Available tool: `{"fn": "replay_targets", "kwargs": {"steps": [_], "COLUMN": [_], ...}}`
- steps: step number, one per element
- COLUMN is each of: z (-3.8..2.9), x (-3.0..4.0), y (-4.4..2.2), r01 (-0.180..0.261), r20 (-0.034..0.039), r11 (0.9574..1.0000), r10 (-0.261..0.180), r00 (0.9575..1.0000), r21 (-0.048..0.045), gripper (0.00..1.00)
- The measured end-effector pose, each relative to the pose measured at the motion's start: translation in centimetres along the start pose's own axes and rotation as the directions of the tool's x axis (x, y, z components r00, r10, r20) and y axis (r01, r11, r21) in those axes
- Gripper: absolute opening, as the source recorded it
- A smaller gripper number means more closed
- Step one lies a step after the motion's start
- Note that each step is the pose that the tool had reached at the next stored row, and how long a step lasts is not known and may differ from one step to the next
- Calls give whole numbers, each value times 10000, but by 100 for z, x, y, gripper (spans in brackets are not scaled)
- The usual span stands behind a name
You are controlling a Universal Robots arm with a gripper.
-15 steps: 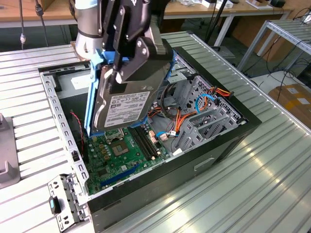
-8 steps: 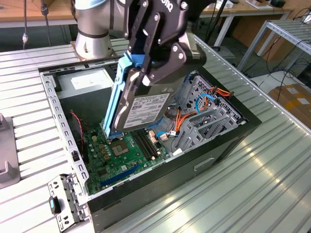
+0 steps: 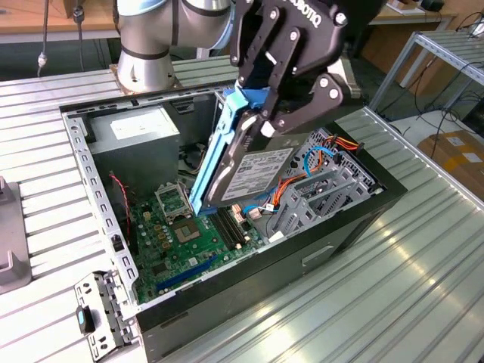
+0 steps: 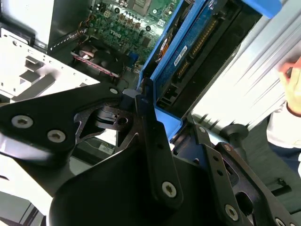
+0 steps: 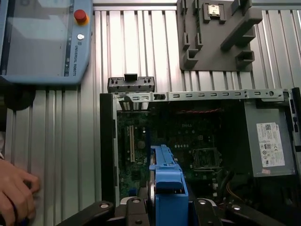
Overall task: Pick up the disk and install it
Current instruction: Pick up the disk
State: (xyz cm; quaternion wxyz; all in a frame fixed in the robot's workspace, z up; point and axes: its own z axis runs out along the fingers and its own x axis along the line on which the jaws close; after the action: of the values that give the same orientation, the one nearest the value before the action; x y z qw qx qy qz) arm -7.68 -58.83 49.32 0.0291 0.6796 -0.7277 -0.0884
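One disk [image 3: 253, 172], one claw [image 3: 259, 115], one computer case [image 3: 321, 253], one teach pendant [image 5: 40, 44]

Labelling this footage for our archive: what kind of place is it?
Probably a robotics lab bench: a ribbed aluminium table carries an open computer case, the gripper holds the disk above it, and a teach pendant lies nearby.

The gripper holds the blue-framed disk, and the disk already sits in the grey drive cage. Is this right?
No. The gripper holds the disk, but the exterior view shows it tilted in the air above the motherboard, beside the drive cage, not in it.
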Motion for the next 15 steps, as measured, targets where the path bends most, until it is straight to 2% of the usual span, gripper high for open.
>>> {"fn": "replay_targets", "kwargs": {"steps": [1, 5, 6, 10, 15], "z": [-11, -39, -51, -77, -125], "x": [22, 76, 97, 145, 216], "y": [-59, -203, -263, -397, -669], "r01": [-2, -5, -6, -9, -13], "r20": [0, -2, -3, -6, -9], "r11": [10000, 10000, 10000, 10000, 9999], "r10": [2, 5, 6, 9, 13], "r00": [10000, 10000, 10000, 10000, 10000], "r21": [-13, -45, -58, -88, -146], "gripper": [37, 37, 37, 37, 37]}}
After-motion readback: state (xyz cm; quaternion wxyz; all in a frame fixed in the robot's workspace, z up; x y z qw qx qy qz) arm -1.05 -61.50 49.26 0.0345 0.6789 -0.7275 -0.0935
